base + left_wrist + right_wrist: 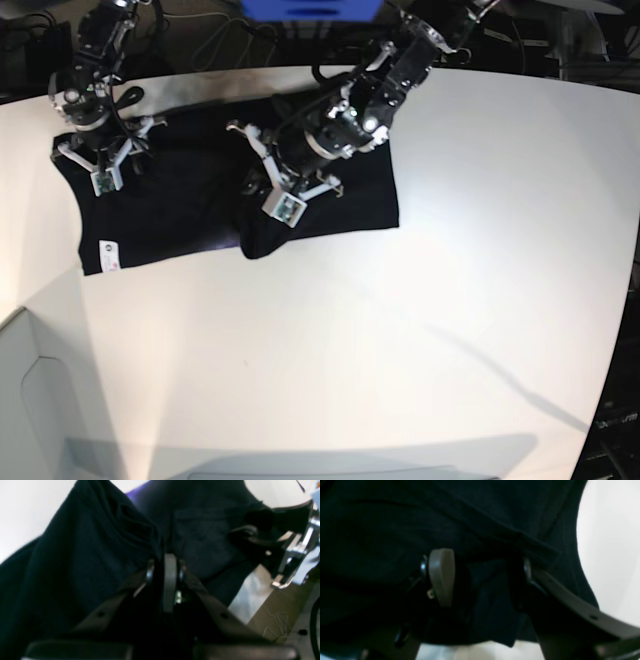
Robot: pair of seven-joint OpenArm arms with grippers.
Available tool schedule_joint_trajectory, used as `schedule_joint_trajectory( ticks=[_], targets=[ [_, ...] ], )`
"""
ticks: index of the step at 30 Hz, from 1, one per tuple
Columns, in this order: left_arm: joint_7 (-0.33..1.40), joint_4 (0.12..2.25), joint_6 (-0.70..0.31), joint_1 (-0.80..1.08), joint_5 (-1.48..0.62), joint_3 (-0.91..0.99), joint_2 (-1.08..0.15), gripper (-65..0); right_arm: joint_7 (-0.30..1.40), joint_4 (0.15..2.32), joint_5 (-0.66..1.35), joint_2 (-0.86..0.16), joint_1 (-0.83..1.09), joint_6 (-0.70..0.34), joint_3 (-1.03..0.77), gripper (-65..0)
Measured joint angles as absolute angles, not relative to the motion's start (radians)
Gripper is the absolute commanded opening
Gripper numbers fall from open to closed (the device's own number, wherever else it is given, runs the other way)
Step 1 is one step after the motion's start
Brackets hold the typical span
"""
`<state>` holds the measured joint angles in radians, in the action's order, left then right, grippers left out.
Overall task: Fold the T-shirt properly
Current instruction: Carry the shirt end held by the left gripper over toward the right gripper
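Observation:
The black T-shirt (190,200) lies spread across the far left of the white table (400,330), with a small white label (108,253) at its near left corner. My left gripper (262,170) is holding up the shirt's middle. In the left wrist view it (170,555) is shut, with a ridge of the dark fabric (82,555) bunched at its fingertips. My right gripper (98,150) sits over the shirt's far left edge. Its fingers (442,575) stand wide apart in the right wrist view, open, with black cloth (490,600) lying between and under them.
Cables and a blue object (310,8) sit beyond the table's far edge. A pale grey box (30,400) stands at the near left corner. Metal arm parts (297,552) show at the right of the left wrist view.

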<state>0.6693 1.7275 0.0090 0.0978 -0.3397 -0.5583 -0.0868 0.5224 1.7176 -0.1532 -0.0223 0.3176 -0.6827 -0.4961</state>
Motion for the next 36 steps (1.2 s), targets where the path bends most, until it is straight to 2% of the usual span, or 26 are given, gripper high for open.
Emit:
schedule_joint_trajectory(
  ticks=[15, 18, 23, 26, 30, 36],
  targets=[
    [0.677, 1.644, 0.009, 0.087, -0.252, -0.558, -0.017, -64.7, 0.523, 1.716, -0.152, -0.034, 0.316, -0.683, -0.494, -30.7],
    [0.691, 1.643, 0.009, 0.068, -0.261, -0.566, -0.016, -57.9, 0.523, 1.716, -0.150, -0.034, 0.316, -0.683, -0.494, -30.7],
    [0.737, 1.647, 0.009, 0.067, -0.262, -0.568, -0.016, -34.1, 0.523, 1.716, -0.151, -0.034, 0.316, -0.683, -0.494, -30.7],
    [0.734, 1.677, 0.008, 0.069, -0.262, -0.572, -0.019, -25.7, 0.523, 1.716, -0.151, -0.033, 0.316, -0.683, -0.494, -30.7],
    [0.734, 1.782, 0.006, 0.073, -0.267, -0.567, -0.049, -25.2, 0.532, 1.716, -0.152, -0.033, 0.310, -0.684, -0.494, -30.7],
    [0.738, 1.855, 0.005, 0.104, -0.265, -0.516, -0.171, -26.2, 0.538, 1.715, -0.161, -0.033, 0.298, -0.683, -0.494, -30.7]
  ],
)
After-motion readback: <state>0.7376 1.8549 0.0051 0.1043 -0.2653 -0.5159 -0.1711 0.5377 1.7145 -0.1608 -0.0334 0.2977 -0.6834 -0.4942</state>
